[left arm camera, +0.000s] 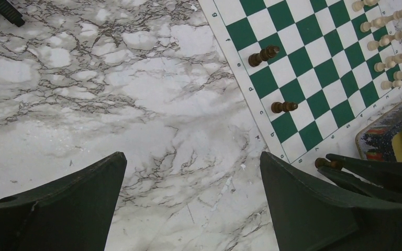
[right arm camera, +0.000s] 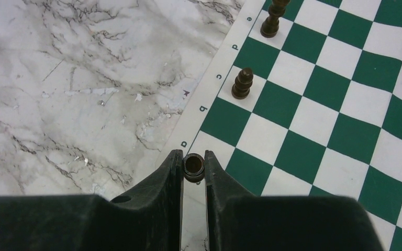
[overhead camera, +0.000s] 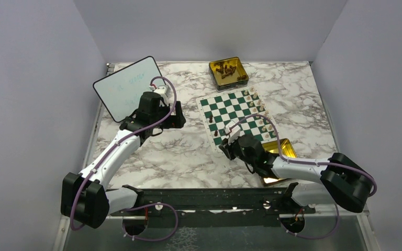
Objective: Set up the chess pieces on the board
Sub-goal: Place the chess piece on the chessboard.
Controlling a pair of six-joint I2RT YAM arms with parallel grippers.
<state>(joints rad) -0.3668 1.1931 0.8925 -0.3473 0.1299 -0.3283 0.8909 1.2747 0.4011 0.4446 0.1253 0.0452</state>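
From above, the board (overhead camera: pixel 235 116) is seen lying on the table (overhead camera: pixel 178 157), with cream pieces (overhead camera: pixel 255 112) ranged along its right edge.

In the left wrist view, the left claw (left arm camera: pixel 191 159) is held wide open and empty, left of the board.

In the right wrist view, the right claw (right arm camera: pixel 193 162) is clamped on a dark piece (right arm camera: pixel 193 165) at the board's near-left corner. Two standing dark pieces (right arm camera: pixel 242 83) are seen beyond it in the board's left column.
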